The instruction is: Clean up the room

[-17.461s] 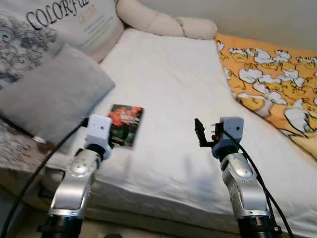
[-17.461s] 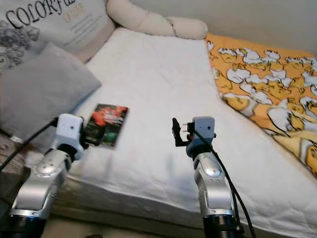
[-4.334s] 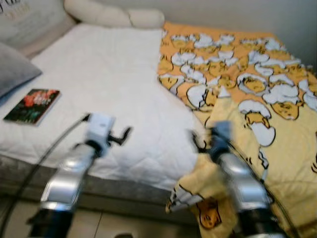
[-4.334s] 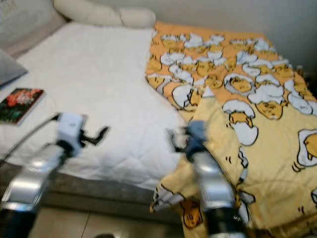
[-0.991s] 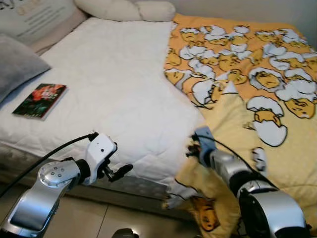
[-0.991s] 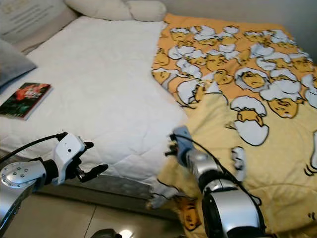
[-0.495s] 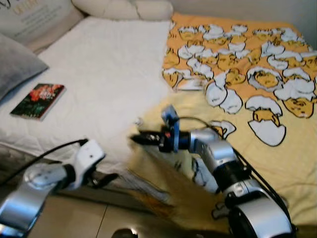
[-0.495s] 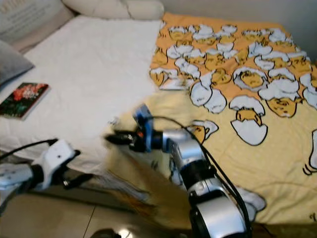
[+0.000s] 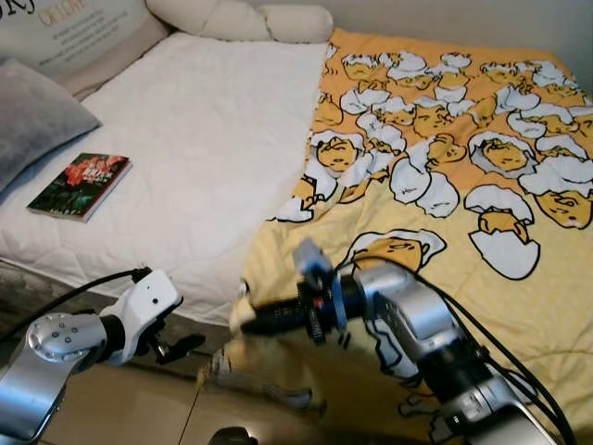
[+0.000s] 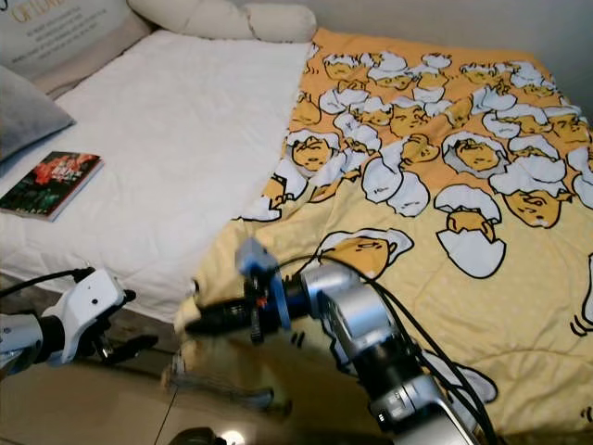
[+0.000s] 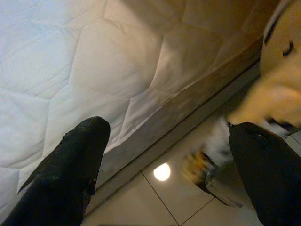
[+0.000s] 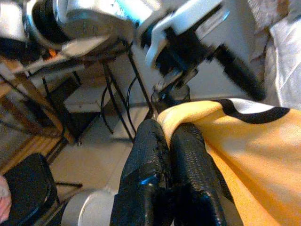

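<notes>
Right wrist view: the right tool [image 12: 171,141] is recorded with both black fingers pressed together on a yellow fold of the blanket [image 9: 463,185], a black-edged white patch lying just behind the pinch. Head views: the same tool [image 9: 243,320] is seen reaching across toward the robot's left at the foot-side edge of the bed [image 9: 185,148], the pinched corner hanging blurred below it over the tiled floor [image 9: 120,408]; the hold is judged to serve drawing the blanket across the bare white mattress, so that the bed is made as part of tidying the room. The blanket, orange and yellow with egg-shell cartoon figures, is spread over the right half of the bed, its near edge slanting down to the gripped corner. The left tool [image 9: 181,347] is held low, just beside the mattress edge, its fingers apart and nothing between them, as confirmed in the left wrist view; it is judged to be waiting clear of the pull. A book [image 9: 81,185] with a red and green cover lies flat on the left side of the bed, near a grey pillow [image 9: 32,116]. A printed cushion [image 9: 74,28] and a cream bolster [image 9: 241,19] are placed at the head. No containers are noted.
</notes>
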Tool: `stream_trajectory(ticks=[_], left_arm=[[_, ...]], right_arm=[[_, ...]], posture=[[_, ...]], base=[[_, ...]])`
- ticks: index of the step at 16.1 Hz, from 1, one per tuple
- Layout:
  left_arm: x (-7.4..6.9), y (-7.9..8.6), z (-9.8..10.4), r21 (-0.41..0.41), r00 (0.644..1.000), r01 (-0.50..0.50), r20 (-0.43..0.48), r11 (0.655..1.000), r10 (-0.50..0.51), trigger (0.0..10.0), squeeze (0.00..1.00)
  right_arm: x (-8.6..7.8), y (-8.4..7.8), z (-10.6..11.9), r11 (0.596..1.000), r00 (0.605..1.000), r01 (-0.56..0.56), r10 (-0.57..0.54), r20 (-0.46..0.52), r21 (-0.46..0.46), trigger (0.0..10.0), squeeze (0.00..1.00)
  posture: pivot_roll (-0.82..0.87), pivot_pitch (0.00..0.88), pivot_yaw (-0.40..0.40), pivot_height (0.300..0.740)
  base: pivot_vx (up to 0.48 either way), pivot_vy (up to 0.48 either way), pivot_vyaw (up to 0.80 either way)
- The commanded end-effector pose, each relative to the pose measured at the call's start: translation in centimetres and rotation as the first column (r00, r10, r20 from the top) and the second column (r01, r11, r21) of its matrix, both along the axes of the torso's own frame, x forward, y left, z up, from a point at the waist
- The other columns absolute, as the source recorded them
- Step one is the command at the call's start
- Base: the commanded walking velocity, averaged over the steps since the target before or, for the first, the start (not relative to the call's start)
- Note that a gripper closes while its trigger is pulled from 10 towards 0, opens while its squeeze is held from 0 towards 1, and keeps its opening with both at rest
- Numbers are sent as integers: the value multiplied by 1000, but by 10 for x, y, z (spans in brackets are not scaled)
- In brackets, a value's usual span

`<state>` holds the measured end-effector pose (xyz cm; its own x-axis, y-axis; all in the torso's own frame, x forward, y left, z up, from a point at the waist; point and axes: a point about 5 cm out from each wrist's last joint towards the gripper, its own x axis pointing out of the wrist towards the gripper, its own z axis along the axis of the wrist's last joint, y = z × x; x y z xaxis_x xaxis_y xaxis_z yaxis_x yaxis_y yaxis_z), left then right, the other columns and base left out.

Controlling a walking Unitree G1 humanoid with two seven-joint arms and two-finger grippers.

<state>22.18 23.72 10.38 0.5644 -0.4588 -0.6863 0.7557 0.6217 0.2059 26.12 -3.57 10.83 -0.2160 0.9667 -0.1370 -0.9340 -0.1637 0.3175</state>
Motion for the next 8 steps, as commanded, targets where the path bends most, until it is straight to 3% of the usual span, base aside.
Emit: stream_trajectory(ticks=[1, 2, 3, 4, 5, 6, 8], left_arm=[[-1, -2, 3, 6, 1000, 18, 4, 1000, -18, 10000, 0], [-1, -2, 3, 7, 1000, 20, 1, 1000, -20, 10000, 0], [-1, -2, 2, 8, 1000, 22, -2, 1000, -22, 10000, 0], [-1, -1, 2, 11, 1000, 26, -6, 1000, -26, 10000, 0], [-1, -1, 2, 13, 1000, 27, -7, 1000, -27, 10000, 0], [-1, 0, 2, 17, 1000, 29, -6, 999, -29, 10000, 0], [-1, 1, 2, 20, 1000, 28, -7, 999, -28, 10000, 0]], right_arm=[[-3, 2, 5, 1000, 999, -30, 30, 33, 5, 0, 0], [-3, 2, 5, 1000, 999, -16, 16, 36, 5, 1529, 0], [-3, 3, 5, 1000, 1000, -2, 2, 25, 6, 10000, 0], [-3, 4, 6, 1000, 1000, 6, -6, -2, 10, 10000, 0], [-3, 4, 9, 1000, 1000, 0, 1, -19, 24, 10000, 1000], [-5, 5, 14, 998, 998, -19, 22, -51, 59, 10000, 1000], [-6, 5, 14, 998, 999, -24, 25, -22, 50, 10000, 1000]], posture=[[245, 0, -7, 740], [246, 0, -6, 740], [246, 0, -4, 740], [247, 0, -2, 740], [250, 0, -1, 740], [252, 0, 1, 740], [254, 0, -1, 740]], base=[[0, 0, 0], [0, 0, 0], [0, 0, 0], [0, 0, 0], [0, 0, 0], [0, 0, 0], [0, 0, 0]])
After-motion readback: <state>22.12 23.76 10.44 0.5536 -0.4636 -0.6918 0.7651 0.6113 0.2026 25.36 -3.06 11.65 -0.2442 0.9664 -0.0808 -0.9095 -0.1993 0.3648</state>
